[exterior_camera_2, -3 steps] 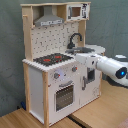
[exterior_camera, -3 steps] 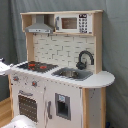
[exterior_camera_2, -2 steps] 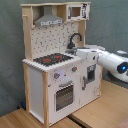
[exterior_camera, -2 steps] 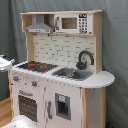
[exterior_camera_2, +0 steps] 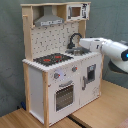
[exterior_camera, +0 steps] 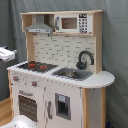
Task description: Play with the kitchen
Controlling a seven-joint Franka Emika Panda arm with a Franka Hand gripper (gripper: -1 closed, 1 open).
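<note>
In the second exterior view, the white arm [exterior_camera_2: 107, 48] is in front of the kitchen, away from the black faucet [exterior_camera_2: 74, 39]. I cannot tell how its jaws stand. The kitchen stands tall, white and light-wood, with a black-red stovetop [exterior_camera_2: 52, 59].

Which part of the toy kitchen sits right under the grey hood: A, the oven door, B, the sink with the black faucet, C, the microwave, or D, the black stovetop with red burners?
D: in both exterior views the black stovetop with its red burners lies on the counter of the kitchen directly below the grey hood; the sink and the black faucet are beside it, under the microwave.
</note>
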